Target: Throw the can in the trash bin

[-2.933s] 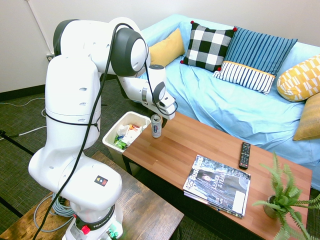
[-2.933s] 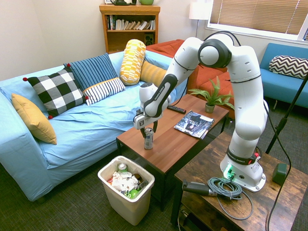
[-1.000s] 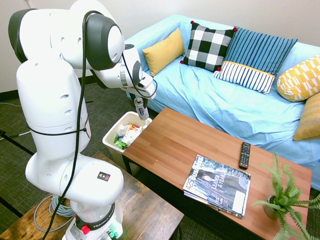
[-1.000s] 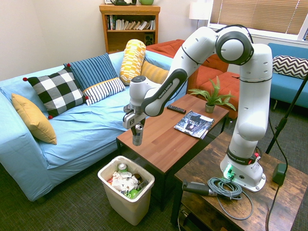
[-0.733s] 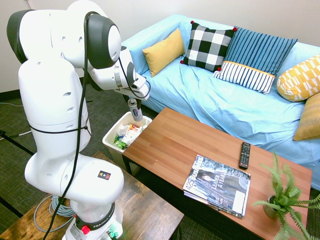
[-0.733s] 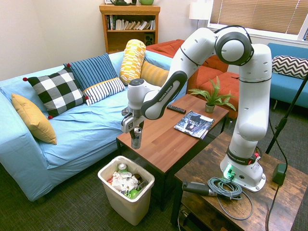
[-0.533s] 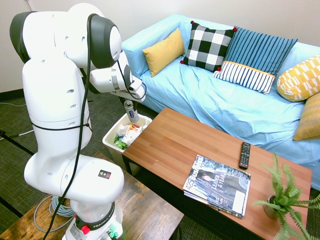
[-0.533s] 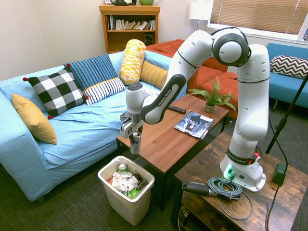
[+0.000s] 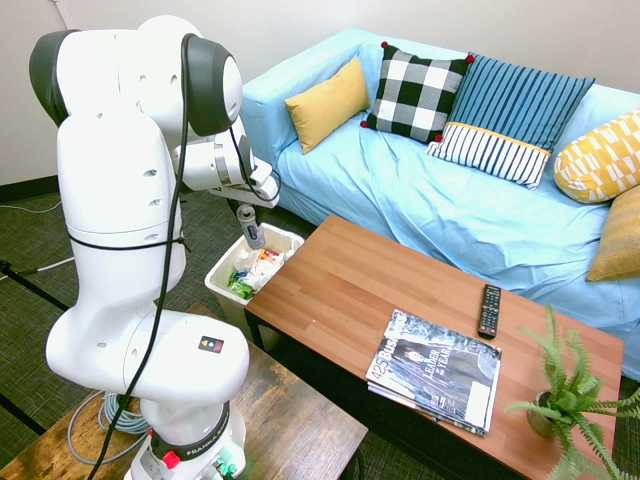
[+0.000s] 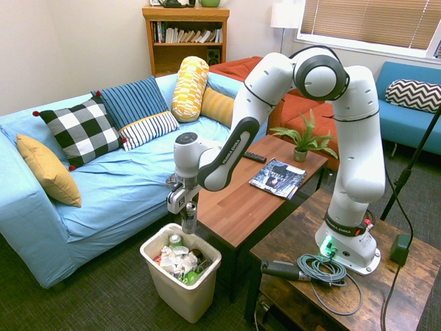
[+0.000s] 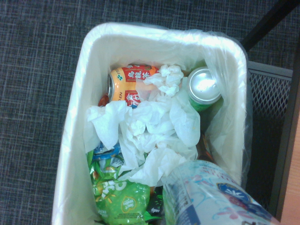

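Hanging upright in the gripper, fingers clamped on its top end, the can sits right above the trash bin, pointing straight down, base just over the rubbish w/o touching it as far as visible. Same story from the other side: can under the gripper, over the far edge of the trash bin, which stands on the carpet beside the end of the wooden table. Looking down via wrist cam: can blurred and big in the foreground, trash bin lined w/ a clear bag, stuffed w/ crumpled white tissue, an orange-yellow drink can lying on its side, a green can w/ silver top, green wrappers. On the table, well apart from the action: magazines, a remote, a potted fern. Blue sofa w/ cushions behind.
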`<action>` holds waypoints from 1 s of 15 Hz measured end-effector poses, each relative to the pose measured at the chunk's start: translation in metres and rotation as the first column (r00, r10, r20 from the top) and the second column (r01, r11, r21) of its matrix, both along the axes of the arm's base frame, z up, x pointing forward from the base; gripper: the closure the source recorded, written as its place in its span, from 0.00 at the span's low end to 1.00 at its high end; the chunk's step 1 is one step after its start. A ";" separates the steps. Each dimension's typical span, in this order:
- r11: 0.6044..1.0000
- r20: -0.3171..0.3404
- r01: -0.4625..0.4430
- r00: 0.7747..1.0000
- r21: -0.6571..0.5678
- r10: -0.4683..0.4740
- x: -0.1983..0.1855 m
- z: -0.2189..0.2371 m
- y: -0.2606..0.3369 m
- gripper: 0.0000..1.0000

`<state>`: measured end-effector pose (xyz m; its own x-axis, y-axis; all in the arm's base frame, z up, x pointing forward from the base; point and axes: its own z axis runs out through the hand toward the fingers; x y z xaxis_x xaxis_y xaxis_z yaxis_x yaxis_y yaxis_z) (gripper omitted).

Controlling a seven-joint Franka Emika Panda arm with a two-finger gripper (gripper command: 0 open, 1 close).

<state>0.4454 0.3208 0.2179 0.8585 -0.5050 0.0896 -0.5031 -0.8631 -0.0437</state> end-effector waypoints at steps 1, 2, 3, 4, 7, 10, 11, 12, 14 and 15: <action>1.000 -0.001 0.000 1.000 -0.001 0.000 0.001 -0.001 0.001 0.00; 1.000 -0.002 -0.001 1.000 -0.002 0.001 0.001 -0.001 0.001 0.00; 1.000 -0.002 0.000 1.000 -0.002 0.000 0.002 -0.001 0.001 0.00; 1.000 -0.002 0.000 1.000 -0.002 0.000 0.002 -0.001 0.001 0.00; 1.000 -0.004 0.000 1.000 -0.004 0.000 0.003 -0.002 0.000 0.00; 1.000 -0.004 0.002 1.000 -0.005 -0.002 0.004 -0.003 -0.001 0.00; 1.000 -0.004 0.002 1.000 -0.005 -0.002 0.004 -0.003 -0.002 0.00; 1.000 -0.003 0.004 1.000 -0.005 -0.004 0.005 -0.002 -0.002 0.00; 1.000 0.006 0.015 1.000 -0.006 -0.015 0.008 0.004 -0.007 0.00; 1.000 0.016 0.024 1.000 -0.006 -0.024 0.009 0.011 -0.011 0.00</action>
<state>0.4549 0.3099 0.2286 0.8444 -0.5251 0.1062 -0.5233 -0.8509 -0.0468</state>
